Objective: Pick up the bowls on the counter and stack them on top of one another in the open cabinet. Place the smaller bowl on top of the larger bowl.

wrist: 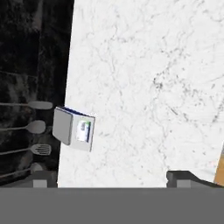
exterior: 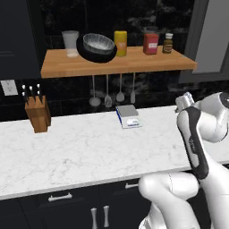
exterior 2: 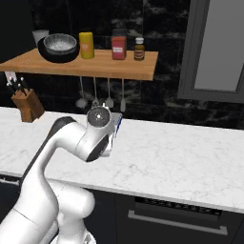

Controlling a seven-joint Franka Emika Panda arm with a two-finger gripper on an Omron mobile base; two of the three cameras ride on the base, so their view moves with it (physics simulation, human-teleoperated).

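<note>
A: How does the arm sit?
B: Folded back over the counter (exterior: 89,152), elbow bent, wrist level, hand pointing down at the marble. The pincer (wrist: 111,177) has its tips spread wide with nothing between them.
A: And the bowls?
B: Well above and beyond the pincer, on the shelf (exterior: 116,65). The grey bowl (exterior: 98,43) sits tilted inside the black bowl (exterior: 95,53), between a tumbler (exterior: 70,43) and a yellow canister (exterior: 120,43).
A: Room to move?
B: Bare marble all around under the pincer. A small scale (wrist: 73,128) lies ahead of it by the counter's back edge, ladles (exterior: 107,91) hanging just past that.
</note>
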